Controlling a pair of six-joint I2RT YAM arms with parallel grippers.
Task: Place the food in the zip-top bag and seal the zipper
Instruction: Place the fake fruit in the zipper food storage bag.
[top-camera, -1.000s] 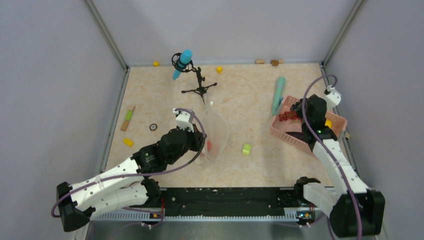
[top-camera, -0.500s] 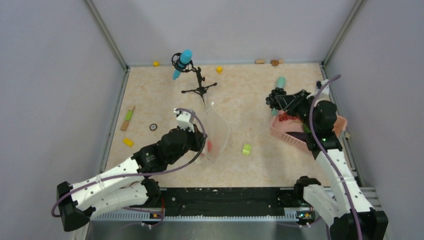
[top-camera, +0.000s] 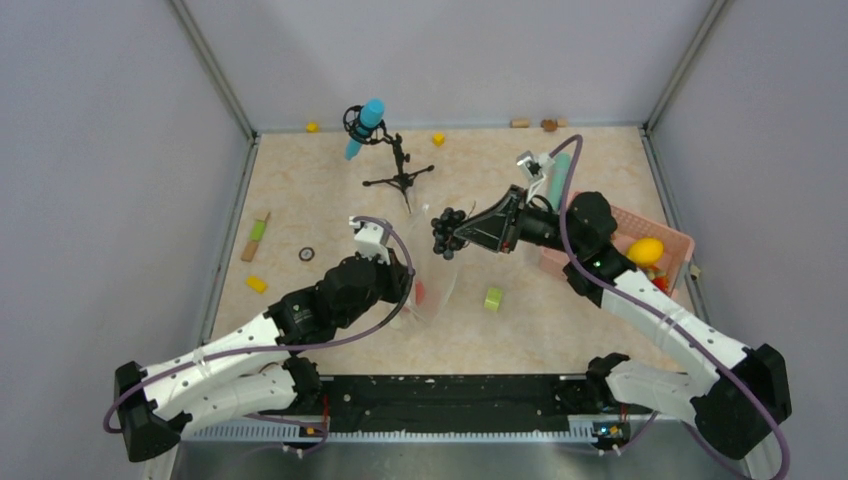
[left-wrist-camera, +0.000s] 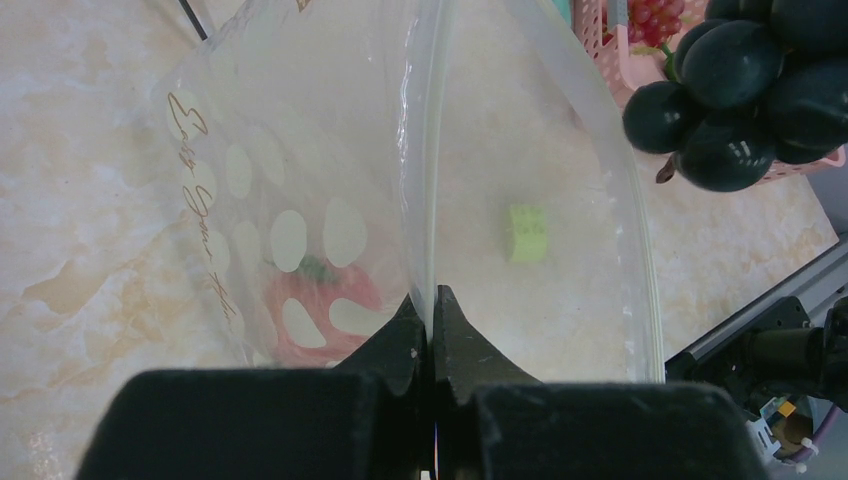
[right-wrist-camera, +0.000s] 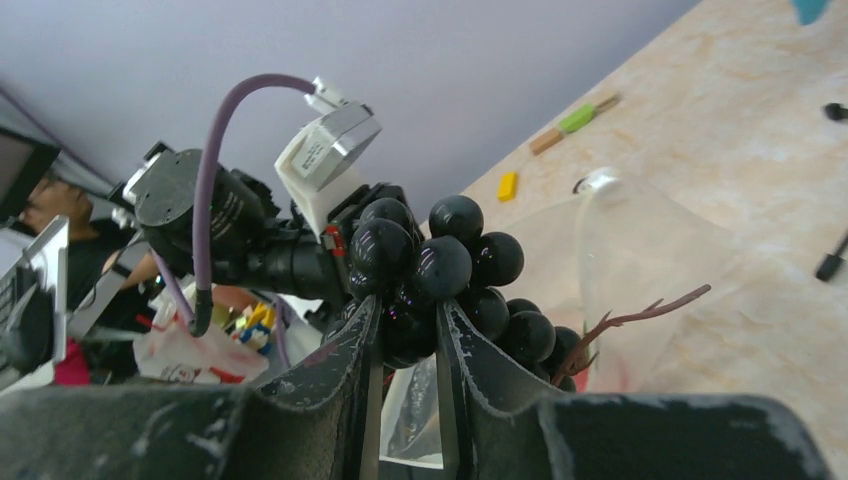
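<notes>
So the left gripper (left-wrist-camera: 430, 305) has its jaws pressed tight together on the edge of the zip-top bag (left-wrist-camera: 300, 180), holding it up off the table (top-camera: 330, 190) about mid-scene with the mouth gaping open. There's one red piece (left-wrist-camera: 320, 310) lying down inside it, seen through the white dots.

The right gripper (right-wrist-camera: 405, 320) reaches in from the right with its jaws pinching the dark grape bunch (right-wrist-camera: 440, 280), grapes bulging out past the fingertips and a brown stem sticking off the side. From the top camera the bunch hangs in the air right at the bag's far-right top edge. Can't tell if it's actually touching the plastic.

The lemon (top-camera: 645, 250) sits in the pink basket (top-camera: 562, 268) over on the right side, well apart from the bag. The lime-green block (top-camera: 493, 298) is on the table just right of the bag.
</notes>
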